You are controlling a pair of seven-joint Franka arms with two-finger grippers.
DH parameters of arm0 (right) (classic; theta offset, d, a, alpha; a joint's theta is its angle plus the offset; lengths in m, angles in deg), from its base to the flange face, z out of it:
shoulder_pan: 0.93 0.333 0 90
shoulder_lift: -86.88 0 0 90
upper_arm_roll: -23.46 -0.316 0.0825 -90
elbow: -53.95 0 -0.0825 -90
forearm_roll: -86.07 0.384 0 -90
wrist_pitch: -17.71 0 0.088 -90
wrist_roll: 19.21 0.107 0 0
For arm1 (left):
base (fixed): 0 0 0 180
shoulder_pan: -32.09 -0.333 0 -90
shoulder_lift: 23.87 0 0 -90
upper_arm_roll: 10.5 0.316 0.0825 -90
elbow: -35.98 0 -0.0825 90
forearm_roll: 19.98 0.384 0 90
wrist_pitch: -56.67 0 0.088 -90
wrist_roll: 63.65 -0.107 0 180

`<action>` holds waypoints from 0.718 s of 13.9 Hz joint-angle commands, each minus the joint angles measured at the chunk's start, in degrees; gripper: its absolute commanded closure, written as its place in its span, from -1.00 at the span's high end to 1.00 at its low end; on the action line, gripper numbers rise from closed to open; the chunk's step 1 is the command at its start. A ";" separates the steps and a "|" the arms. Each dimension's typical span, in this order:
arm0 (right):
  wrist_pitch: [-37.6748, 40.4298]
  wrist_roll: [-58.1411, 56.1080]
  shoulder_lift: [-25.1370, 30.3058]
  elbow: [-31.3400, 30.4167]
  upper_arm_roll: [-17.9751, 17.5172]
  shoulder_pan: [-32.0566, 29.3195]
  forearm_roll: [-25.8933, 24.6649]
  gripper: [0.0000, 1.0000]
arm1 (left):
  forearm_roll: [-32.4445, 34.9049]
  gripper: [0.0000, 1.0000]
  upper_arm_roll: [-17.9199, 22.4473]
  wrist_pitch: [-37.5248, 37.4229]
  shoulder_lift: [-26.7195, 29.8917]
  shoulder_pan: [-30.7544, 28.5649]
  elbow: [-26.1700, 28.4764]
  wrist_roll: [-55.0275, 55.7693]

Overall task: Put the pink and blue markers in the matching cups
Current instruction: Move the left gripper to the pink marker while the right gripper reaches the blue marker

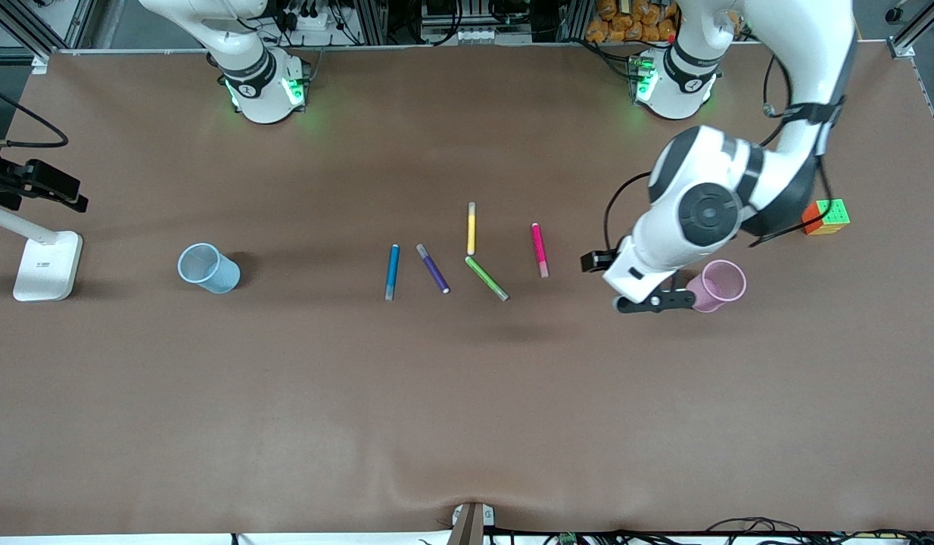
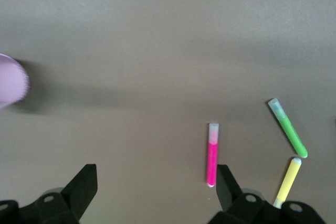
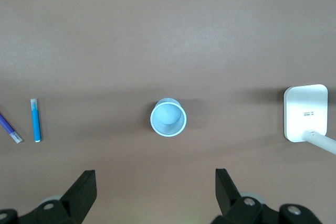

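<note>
The pink marker (image 1: 540,250) (image 2: 212,156) and the blue marker (image 1: 392,272) (image 3: 35,120) lie flat mid-table among other pens. The pale blue cup (image 1: 208,268) (image 3: 168,117) stands upright toward the right arm's end. Toward the left arm's end stands the pale pink cup (image 1: 717,286) (image 2: 11,80). My left gripper (image 1: 655,301) (image 2: 156,174) hangs open and empty over bare table between the pink marker and the pink cup, close beside the cup. My right gripper (image 3: 155,177) is open and empty high above the table by the blue cup; the front view shows it at the left edge.
A purple pen (image 1: 433,268) (image 3: 9,128), a yellow pen (image 1: 471,228) (image 2: 289,182) and a green pen (image 1: 487,278) (image 2: 287,128) lie between the two markers. A colour cube (image 1: 825,216) sits near the pink cup. A white stand base (image 1: 48,265) (image 3: 305,113) stands at the right arm's end.
</note>
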 commanded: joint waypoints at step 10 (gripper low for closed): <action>-2.81 -0.02 -3.70 0.16 -1.15 6.40 -0.05 1.00 | 1.41 1.00 0.15 15.40 -9.02 6.98 5.02 9.11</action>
